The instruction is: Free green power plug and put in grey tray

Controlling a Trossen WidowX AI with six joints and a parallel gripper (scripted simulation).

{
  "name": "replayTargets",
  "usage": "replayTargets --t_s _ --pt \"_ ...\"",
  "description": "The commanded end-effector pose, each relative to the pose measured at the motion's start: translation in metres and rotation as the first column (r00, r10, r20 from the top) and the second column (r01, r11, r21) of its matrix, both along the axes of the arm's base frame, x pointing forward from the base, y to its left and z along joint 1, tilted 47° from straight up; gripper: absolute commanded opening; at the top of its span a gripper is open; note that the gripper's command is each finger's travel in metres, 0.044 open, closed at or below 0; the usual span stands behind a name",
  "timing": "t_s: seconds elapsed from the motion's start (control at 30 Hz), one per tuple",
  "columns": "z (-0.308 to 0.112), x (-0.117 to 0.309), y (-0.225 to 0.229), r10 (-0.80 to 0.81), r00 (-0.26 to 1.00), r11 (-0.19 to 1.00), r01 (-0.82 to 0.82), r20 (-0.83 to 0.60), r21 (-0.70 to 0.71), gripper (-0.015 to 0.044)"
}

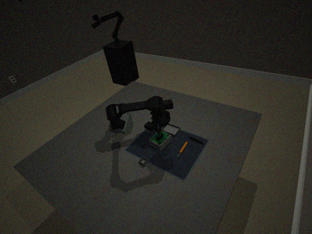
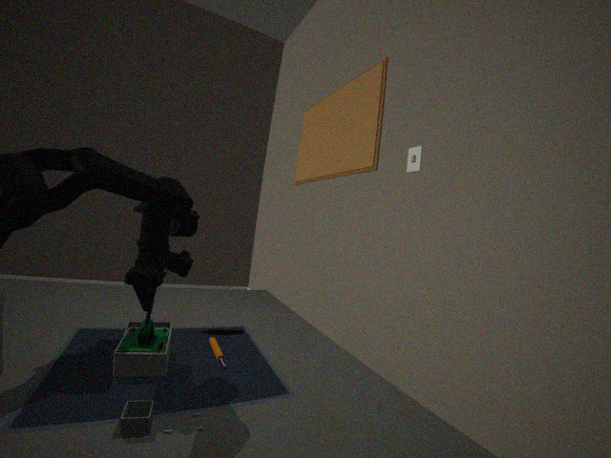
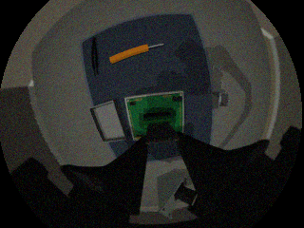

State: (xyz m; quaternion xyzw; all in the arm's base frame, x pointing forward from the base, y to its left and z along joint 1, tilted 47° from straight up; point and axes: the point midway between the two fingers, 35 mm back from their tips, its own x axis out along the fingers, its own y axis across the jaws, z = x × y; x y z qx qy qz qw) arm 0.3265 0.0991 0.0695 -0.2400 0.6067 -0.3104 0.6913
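Since the exterior camera sits low, nearest is a small open bin (image 1: 142,163) (image 2: 136,426) (image 3: 222,99), tiny pale bits (image 1: 146,167) (image 2: 167,431) beside it, both off the blue mat (image 1: 173,161) (image 2: 197,389) (image 3: 119,81). Next, on the mat, light-walled box (image 1: 162,146) (image 2: 140,364) (image 3: 183,114) with the green circuit board (image 1: 153,140) (image 2: 128,344) (image 3: 138,109) on top. Gripper (image 1: 159,131) (image 2: 148,315) (image 3: 161,137) points down over it, fingers clamped on the green plug (image 1: 159,136) (image 2: 147,327); plug is at the board, not in the tray, can't tell if it's out of the socket, too dark. Orange-handled screwdriver (image 1: 183,146) (image 2: 216,347) (image 3: 129,53) lies on the mat, well apart from the box. Grey tray (image 1: 172,129) (image 3: 109,121), open, near the box, seen in top and wrist views. Thin dark tool (image 1: 195,140) (image 2: 224,331) (image 3: 95,57) lies farther back on the mat. Farthest: orange-brown panel (image 2: 340,128) and white switch plate (image 2: 413,158) on the wall
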Motion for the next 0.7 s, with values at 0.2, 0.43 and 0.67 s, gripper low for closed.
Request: replayTargets --t_s 0.2,0.43,0.67 --pt "-0.003 0.003 -0.003 -0.006 1.000 1.000 0.006 0.009 0.008 0.0249" --pt "-0.006 0.003 -0.006 -0.006 1.000 1.000 0.006 0.009 0.008 0.0249" --pt "-0.014 0.004 -0.014 -0.006 1.000 1.000 0.006 0.009 0.008 0.0249"
